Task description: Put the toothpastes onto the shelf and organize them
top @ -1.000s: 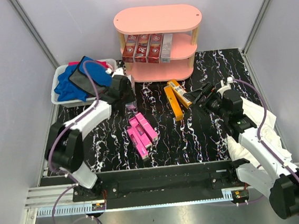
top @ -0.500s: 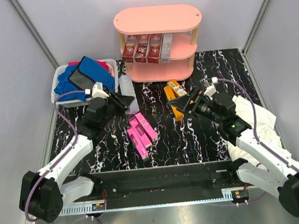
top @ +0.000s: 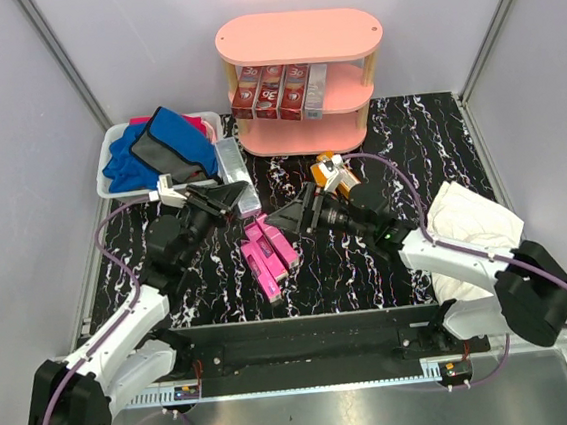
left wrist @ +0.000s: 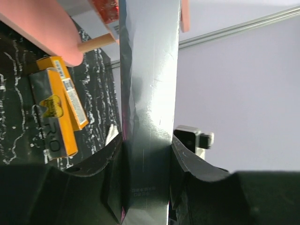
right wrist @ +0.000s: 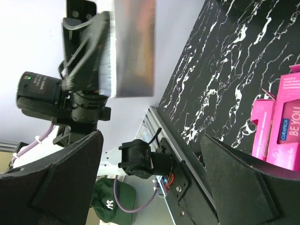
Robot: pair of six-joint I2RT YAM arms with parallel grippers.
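Note:
My left gripper (top: 224,194) is shut on a silver-grey toothpaste box (top: 232,173) and holds it off the table, right of the bin; the wrist view shows the box (left wrist: 150,93) clamped between both jaws (left wrist: 147,173). My right gripper (top: 294,216) is open and empty, pointing left toward that box (right wrist: 133,47), its jaws wide apart (right wrist: 150,187). Three pink boxes (top: 268,249) lie at centre, also in the right wrist view (right wrist: 281,126). Orange boxes (top: 338,170) lie behind the right arm, partly hidden. The pink shelf (top: 296,32) holds dark red boxes (top: 270,90) and a silver one (top: 316,89) on its middle tier.
A white bin (top: 112,184) with blue and grey cloths (top: 161,144) stands at the back left. A white cloth (top: 470,217) lies at the right. Grey walls close in both sides. The orange boxes (left wrist: 56,117) and the shelf's edge (left wrist: 42,28) show in the left wrist view.
The left gripper has stayed by the bin with the silver box in its jaws. The right gripper has swung left from the orange boxes to above the pink ones.

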